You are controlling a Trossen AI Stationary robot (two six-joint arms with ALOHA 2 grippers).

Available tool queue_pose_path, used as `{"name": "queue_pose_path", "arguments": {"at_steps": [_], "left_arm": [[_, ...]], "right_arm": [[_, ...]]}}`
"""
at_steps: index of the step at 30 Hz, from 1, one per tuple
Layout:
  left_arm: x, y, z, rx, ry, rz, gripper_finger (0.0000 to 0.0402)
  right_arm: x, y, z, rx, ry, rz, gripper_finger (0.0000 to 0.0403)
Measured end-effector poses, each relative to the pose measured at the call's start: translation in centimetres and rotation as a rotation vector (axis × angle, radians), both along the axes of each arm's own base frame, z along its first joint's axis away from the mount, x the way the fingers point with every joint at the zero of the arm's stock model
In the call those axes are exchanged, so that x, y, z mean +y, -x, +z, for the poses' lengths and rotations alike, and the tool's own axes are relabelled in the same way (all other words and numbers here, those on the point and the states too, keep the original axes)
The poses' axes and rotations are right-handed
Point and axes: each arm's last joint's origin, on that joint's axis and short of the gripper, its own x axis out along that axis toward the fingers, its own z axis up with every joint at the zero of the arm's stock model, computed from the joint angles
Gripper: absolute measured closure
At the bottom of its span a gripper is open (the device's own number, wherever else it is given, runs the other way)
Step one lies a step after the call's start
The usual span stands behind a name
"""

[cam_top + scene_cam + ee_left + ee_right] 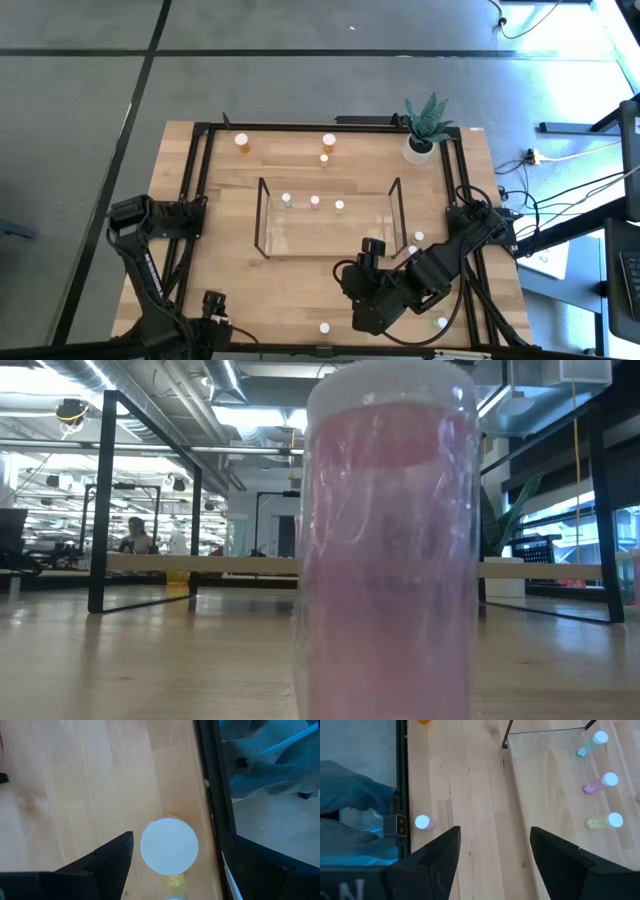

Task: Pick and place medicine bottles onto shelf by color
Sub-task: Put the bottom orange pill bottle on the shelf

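Observation:
My left gripper (177, 842) is open near the table's near left corner (213, 300), pointing steeply down. A yellowish medicine bottle with a white cap (169, 845) stands upright between its fingers, close to the black table rail (212, 795). The clear shelf (330, 240) stands mid-table. On it stand a greenish bottle (286, 200), a pink one (315, 201) and a yellowish one (339, 205). My right gripper (495, 850) hovers open and empty above the table just in front of the shelf. A pink bottle (390, 540) stands upright right before the low camera.
Orange bottles (242, 142) (328, 141) stand near the far edge, and a potted plant (425, 130) is at the far right corner. White-capped bottles (418, 237) (441, 322) (324, 327) stand right of the shelf and near the front edge.

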Motion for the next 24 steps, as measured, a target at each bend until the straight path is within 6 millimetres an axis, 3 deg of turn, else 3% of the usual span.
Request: {"name": "queue_pose_path", "arguments": {"at_steps": [11, 24], "left_arm": [[0.0, -0.1, -0.1, 0.002, -0.002, 0.003, 0.0108], [-0.5, -0.2, -2.0, 0.029, -0.064, 0.002, 0.0108]], "right_arm": [[0.1, -0.1, 0.1, -0.012, -0.009, 0.001, 0.0162], [0.1, -0.1, 0.1, -0.013, -0.009, 0.003, 0.0162]]}}
